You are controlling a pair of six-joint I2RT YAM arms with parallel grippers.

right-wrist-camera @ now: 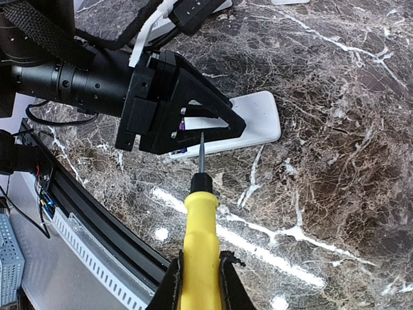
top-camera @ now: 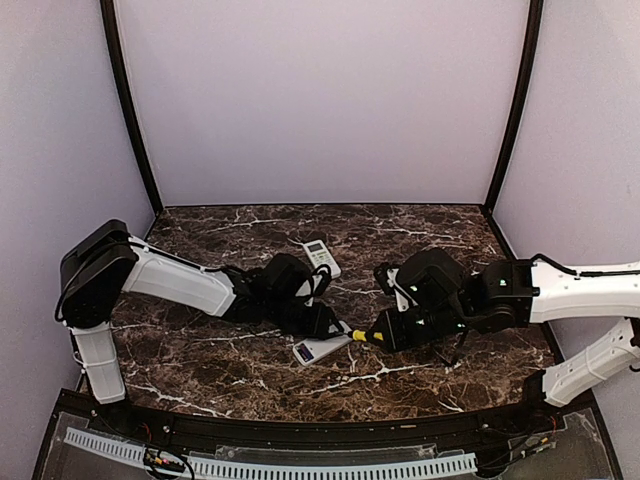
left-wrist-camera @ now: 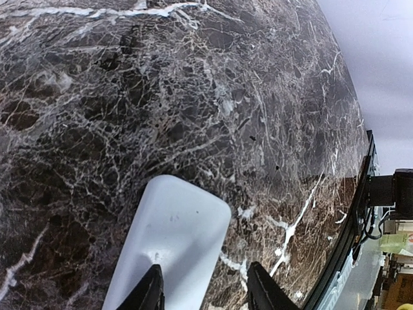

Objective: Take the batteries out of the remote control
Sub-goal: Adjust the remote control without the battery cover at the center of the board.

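Observation:
A white remote lies on the dark marble table near the front middle. In the left wrist view its plain back fills the lower middle. My left gripper sits over its end with the jaws apart: one fingertip rests on the remote, the other stands over bare marble beside it. My right gripper is shut on a yellow-handled screwdriver whose tip points at the remote just beside the left gripper. No battery shows clearly; a small bluish bit under the left fingers cannot be identified.
A second white remote lies further back, behind the left gripper. The black front rail of the table runs close below both grippers. Pale walls with black posts close in the back and sides.

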